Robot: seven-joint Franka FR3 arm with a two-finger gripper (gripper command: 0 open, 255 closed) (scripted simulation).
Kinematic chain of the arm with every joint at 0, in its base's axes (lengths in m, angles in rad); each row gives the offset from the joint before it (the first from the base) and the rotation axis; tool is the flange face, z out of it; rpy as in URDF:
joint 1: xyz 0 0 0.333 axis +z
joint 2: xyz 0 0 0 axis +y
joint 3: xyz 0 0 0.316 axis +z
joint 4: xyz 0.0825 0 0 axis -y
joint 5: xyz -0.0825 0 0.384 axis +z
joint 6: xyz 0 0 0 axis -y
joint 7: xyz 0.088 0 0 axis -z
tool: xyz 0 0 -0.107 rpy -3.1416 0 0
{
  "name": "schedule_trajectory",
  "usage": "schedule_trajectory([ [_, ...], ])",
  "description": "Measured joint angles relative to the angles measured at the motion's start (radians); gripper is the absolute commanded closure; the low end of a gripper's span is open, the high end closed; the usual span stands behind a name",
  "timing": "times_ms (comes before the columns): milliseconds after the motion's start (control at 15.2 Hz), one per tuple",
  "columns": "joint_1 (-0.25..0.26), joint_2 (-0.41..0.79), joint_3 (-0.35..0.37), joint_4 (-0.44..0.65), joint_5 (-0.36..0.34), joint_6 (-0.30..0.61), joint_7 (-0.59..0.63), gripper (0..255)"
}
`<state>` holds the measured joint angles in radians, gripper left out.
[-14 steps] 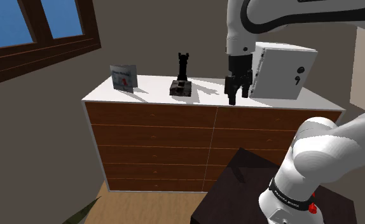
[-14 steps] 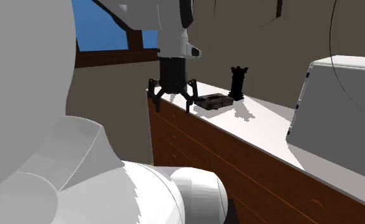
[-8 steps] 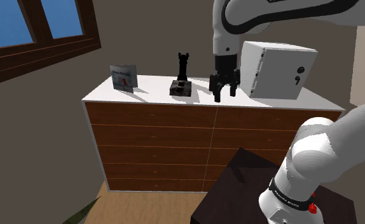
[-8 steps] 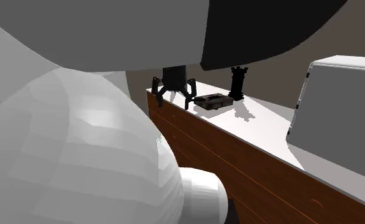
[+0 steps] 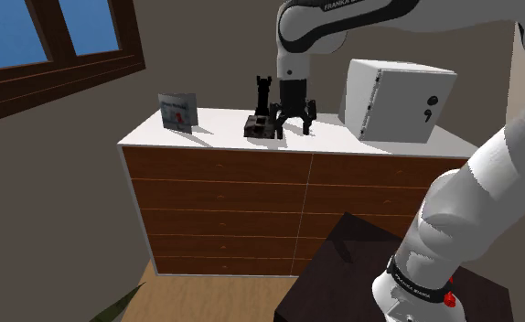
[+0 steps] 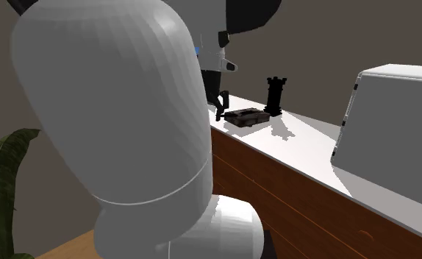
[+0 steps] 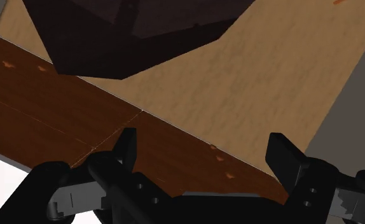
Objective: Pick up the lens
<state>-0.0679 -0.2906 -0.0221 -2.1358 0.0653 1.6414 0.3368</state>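
Note:
A tall black lens [image 5: 263, 94] with a notched top stands upright at the back of the white dresser top [image 5: 215, 134]; the second exterior view shows the lens [image 6: 276, 94] too. In front of it lies a flat dark block [image 5: 260, 127], [image 6: 248, 116]. My gripper [image 5: 292, 126] hangs open just above the dresser top, close beside the block on the shoulder view's right, in front of the lens and touching neither. In the second exterior view the arm hides most of it and one fingertip [image 6: 220, 112] pokes out. The wrist view has the gripper [image 7: 205, 159] with fingers apart and nothing between them.
A white box [image 5: 398, 101], [image 6: 393, 125] stands on the dresser's right part, and a small card [image 5: 178, 112] at its left. Past the fingers the wrist view looks down on brown drawer fronts [image 7: 60, 114], wood floor [image 7: 270, 76] and the dark stand [image 7: 137, 32].
The gripper has travelled toward the shoulder view's left, from beside the white box to next to the dark block, and stayed open. The arm now covers most of the second exterior view.

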Motion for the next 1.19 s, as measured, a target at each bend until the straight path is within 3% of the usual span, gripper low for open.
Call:
schedule_trajectory([
  [528, -0.035, 0.303, -0.029, 0.279, 0.049, 0.029, 0.128, 0],
  [1188, -0.094, 0.668, -0.075, 0.704, 0.126, -0.025, 0.259, 0],
])
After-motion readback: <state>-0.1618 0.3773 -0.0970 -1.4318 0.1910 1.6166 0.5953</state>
